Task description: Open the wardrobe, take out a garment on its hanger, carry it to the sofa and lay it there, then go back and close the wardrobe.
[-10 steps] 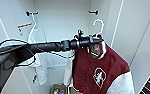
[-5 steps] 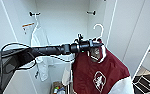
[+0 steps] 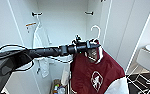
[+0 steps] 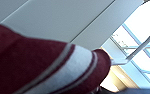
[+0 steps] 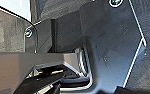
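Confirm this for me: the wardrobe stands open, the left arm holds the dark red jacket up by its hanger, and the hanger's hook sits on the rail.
One detail is wrong. In the head view the hanger hook hangs free in the air, off any rail. The rest holds: the wardrobe is open and the left gripper holds the dark red jacket up.

Pale walls, a white chair [image 3: 149, 58] on dark patterned floor [image 3: 143, 86], bright window light beyond.

The left gripper [image 3: 92, 47] now holds the jacket [image 3: 96, 72] and its hanger [image 3: 96, 31] lower and further from the wardrobe [image 3: 63, 22] than a second ago.
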Available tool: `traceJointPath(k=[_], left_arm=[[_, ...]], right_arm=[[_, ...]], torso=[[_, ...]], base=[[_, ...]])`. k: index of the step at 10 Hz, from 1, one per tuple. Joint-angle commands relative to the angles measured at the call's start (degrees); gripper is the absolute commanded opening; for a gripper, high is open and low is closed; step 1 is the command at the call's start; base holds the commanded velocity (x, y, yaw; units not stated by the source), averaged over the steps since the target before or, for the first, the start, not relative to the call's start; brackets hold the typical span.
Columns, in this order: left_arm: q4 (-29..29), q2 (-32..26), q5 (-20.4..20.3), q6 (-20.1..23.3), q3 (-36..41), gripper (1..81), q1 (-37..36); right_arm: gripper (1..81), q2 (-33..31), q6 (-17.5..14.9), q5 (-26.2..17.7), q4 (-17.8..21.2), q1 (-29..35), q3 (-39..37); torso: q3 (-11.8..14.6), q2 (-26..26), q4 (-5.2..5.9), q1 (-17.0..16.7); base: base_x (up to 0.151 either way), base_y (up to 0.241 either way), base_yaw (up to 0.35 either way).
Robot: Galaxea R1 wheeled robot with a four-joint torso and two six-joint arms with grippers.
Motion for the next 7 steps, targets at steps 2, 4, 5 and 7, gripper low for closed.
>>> traceJointPath(k=[2,4,5,7], left_arm=[[-1.6,-1.5,-2.5,0.6,1.5,1.0,-10.0],[-1.7,-1.9,-2.5,0.8,2.0,1.0,-9.9],[-1.6,-2.2,-2.5,0.9,2.5,1.0,-9.8],[-1.7,-2.7,-2.5,0.9,2.8,1.0,-9.8]], right_arm=[[81.1,0.1,0.0,-2.4,-0.1,1.5,0.3],[81.1,0.1,0.0,-2.4,0.0,1.5,0.3],[81.1,0.1,0.0,-2.4,0.0,1.5,0.3],[81.1,0.1,0.0,-2.4,0.0,1.4,0.3]], torso=[[0.0,0.0,0.0,0.0],[0.0,0.0,0.0,0.0],[0.0,0.0,0.0,0.0],[0.0,0.0,0.0,-0.1]], base=[[-0.123,0.0,0.0],[-0.124,0.0,0.0],[-0.123,0.0,0.0],[-0.123,0.0,0.0]])
